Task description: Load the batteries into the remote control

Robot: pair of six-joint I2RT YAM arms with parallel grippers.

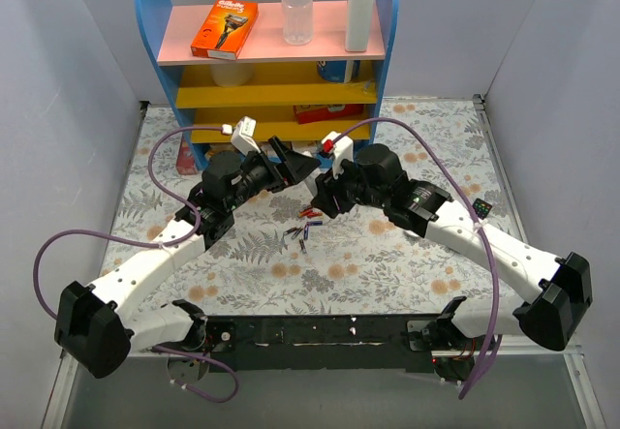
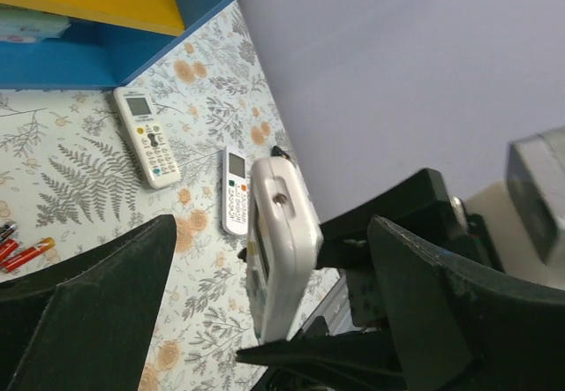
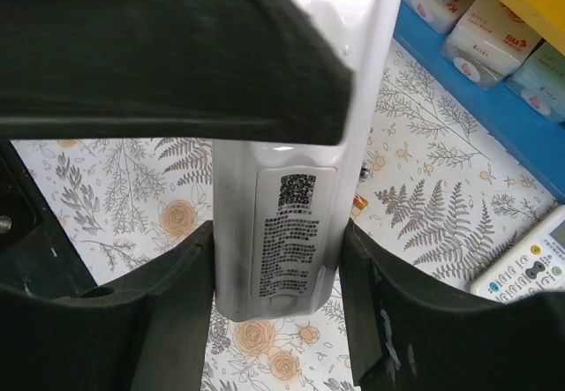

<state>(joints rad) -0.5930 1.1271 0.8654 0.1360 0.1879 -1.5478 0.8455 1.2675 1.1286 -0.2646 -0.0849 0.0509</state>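
QR code (image 3: 298, 188) + fine print (image 3: 287, 254), illegible, on back of remote control (image 3: 237, 232).

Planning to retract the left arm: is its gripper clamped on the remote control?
No, the left gripper stands wide open, with clear gaps between its fingers and the remote control.

In the right wrist view we see only the remote control's (image 3: 281, 232) labelled end; the left gripper's finger (image 3: 177, 47) covers the rest. From above, the batteries (image 1: 302, 228) are too small to count.
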